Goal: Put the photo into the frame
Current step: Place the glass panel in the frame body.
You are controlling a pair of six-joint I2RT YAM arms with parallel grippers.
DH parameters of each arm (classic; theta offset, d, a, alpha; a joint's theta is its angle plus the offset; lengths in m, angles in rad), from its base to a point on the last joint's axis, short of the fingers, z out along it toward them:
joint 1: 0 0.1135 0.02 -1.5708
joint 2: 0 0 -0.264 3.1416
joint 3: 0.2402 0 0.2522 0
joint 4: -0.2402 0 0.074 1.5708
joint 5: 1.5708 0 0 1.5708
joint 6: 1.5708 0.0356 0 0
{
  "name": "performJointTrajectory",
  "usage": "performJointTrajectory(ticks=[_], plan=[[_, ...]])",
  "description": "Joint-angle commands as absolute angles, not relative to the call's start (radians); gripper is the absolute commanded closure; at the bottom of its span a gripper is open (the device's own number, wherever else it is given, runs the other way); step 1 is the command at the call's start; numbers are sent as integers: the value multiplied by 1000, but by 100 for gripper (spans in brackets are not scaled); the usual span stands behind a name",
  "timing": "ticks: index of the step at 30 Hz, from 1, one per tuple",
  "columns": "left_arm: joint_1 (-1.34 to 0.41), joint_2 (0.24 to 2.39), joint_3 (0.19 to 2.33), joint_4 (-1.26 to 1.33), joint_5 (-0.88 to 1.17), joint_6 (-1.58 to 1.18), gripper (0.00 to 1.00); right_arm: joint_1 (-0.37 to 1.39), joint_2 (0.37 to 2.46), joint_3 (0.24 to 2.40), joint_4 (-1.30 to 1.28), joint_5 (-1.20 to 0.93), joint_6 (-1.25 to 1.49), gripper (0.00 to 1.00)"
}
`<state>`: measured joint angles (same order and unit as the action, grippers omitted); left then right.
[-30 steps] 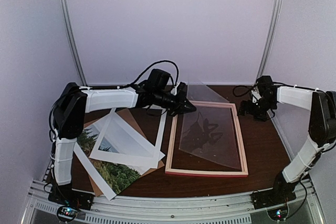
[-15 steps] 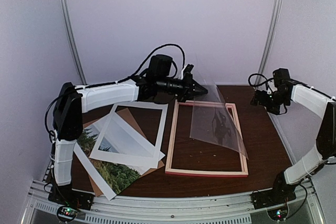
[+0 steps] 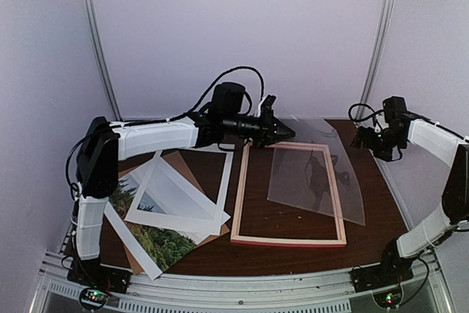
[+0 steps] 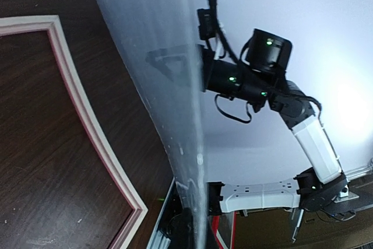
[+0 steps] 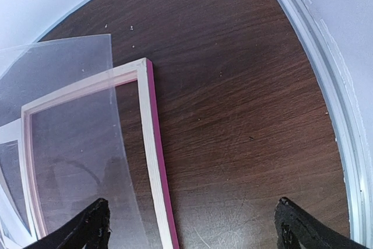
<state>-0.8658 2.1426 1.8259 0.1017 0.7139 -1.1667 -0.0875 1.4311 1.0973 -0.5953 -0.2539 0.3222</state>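
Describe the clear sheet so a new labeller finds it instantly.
On the dark table, find the pink frame right of centre. The clear sheet slants over its right half and past its right rail, far corner pinched by the left end effector. It is the only see-through piece; the white mat, brown board and photo at left are opaque.

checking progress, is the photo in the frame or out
Out: the photo lies left of the frame, under the white mat; the frame holds no print.
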Motion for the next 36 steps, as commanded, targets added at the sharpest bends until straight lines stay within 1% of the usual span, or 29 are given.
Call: performJointTrajectory(ticks=[1,4,12,21,25,36], plan=[[-849,2203,1775,103,655,-1134,100,-94,1430,1080,-598,-256,327,2],[-842,2230,1767,53,629,-1100,100,-94,1433,1076,-592,-277,319,2],[-822,2245,1637,68,593,-1109,100,-75,1501,1063,-565,-384,304,2],[-815,2245,1640,-10,539,-1040,100,0,1607,1061,-537,-389,294,2],[-815,2242,1638,-45,526,-1020,100,60,1652,1069,-526,-398,295,2],[-807,2240,1631,-84,524,-991,100,93,1735,1074,-504,-395,291,3]])
